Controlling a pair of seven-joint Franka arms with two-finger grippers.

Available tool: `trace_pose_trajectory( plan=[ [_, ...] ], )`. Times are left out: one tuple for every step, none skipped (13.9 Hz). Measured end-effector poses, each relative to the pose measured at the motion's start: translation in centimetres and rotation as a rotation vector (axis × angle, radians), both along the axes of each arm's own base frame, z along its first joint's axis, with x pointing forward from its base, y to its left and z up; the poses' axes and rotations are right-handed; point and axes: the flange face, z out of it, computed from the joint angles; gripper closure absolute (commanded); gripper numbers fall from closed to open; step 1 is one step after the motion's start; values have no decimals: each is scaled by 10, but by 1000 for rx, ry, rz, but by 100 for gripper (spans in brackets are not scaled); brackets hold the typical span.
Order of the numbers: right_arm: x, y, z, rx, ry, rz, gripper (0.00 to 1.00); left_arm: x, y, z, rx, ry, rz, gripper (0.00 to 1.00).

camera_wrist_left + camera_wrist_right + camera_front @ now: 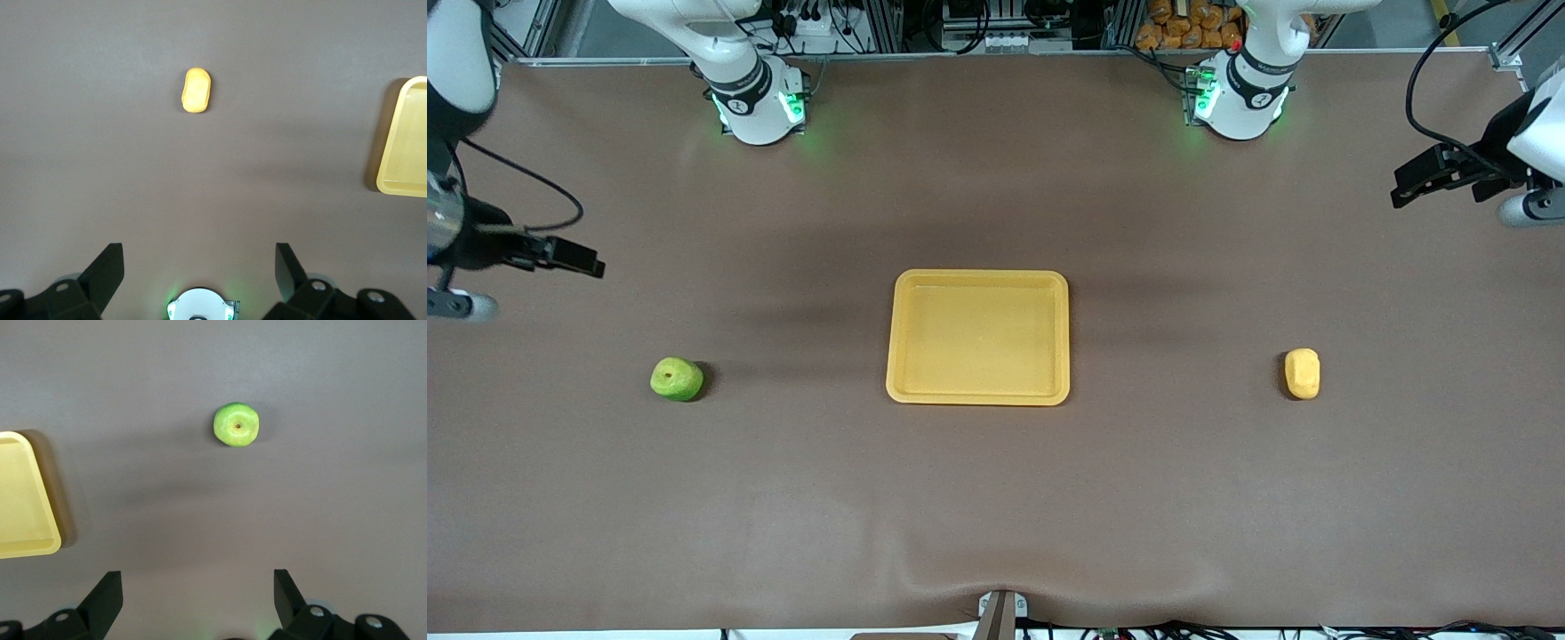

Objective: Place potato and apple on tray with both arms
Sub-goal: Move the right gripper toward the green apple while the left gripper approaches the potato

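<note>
The yellow-orange tray (978, 280) lies in the middle of the table with nothing on it; its edge shows as tray (400, 187) and tray (27, 547) in the wrist views. The green apple (677, 380) (235, 425) rests on the table toward the right arm's end. The pale-yellow potato (1302, 373) (197, 91) rests toward the left arm's end. My left gripper (1405, 191) (199, 257) hangs open and empty high over the table's left-arm end. My right gripper (591, 264) (197, 581) hangs open and empty high over the right-arm end.
Both arm bases (758, 111) (1240, 102) stand along the table's back edge with green lights on. A small mount (1000, 613) sits at the table's front edge. Brown tabletop surrounds the tray.
</note>
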Motion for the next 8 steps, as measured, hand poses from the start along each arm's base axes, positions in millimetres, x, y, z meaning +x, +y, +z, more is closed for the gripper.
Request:
trace_pose_trajectory(
  plan=[
    [5,2,-8,0,12,3,0,3,0,-7,0,12,0,0],
    [7,3,-14,0,26,5,0,8,0,-16,1,22,-1,0],
    [8,4,-20,0,44,6,0,13,0,-24,0,25,-1,0],
    [8,4,-25,1,60,7,0,18,0,-34,0,20,-2,0],
    [9,4,-30,1,76,7,0,22,-1,-44,-1,11,-3,0],
    [9,4,-36,1,97,7,0,26,-1,-56,-2,3,-5,0],
    [9,4,-43,2,120,7,0,29,0,-68,-2,-3,-5,0],
    [10,4,-50,2,141,8,0,31,2,-80,-3,-8,-2,0]
  ],
)
